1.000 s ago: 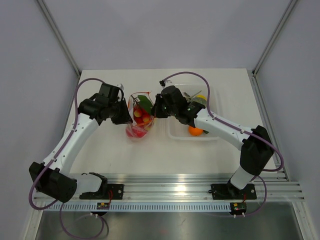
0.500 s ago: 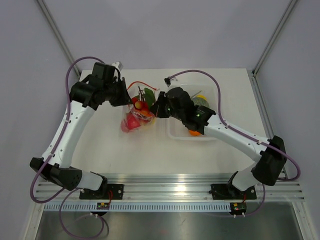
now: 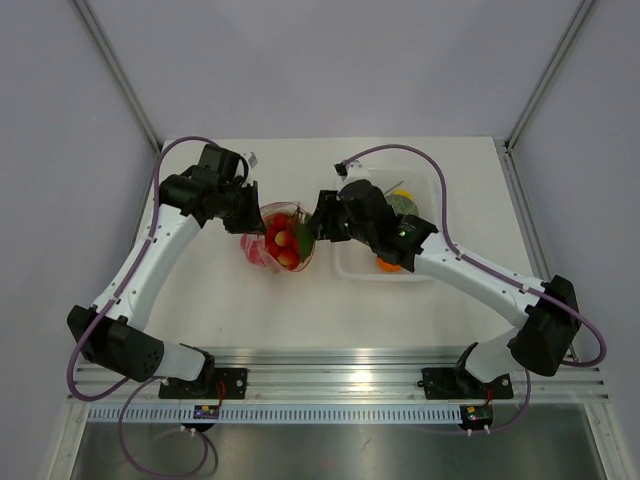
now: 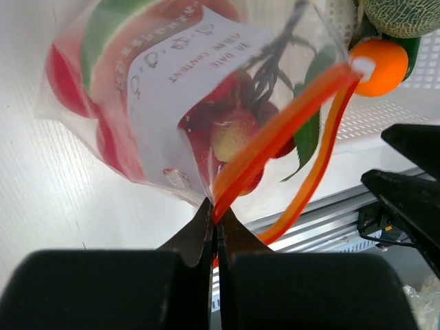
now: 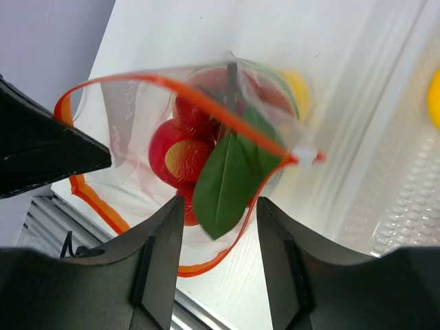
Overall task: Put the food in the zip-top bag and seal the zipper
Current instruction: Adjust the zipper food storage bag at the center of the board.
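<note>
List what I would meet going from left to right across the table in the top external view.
left gripper → zip-top bag → right gripper → white tray

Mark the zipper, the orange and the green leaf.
zipper (image 4: pixel 282 134), left wrist view, middle of the upper strip.
orange (image 4: pixel 390 65), left wrist view, centre of its skin.
green leaf (image 5: pixel 223 185), right wrist view, middle of the blade.
</note>
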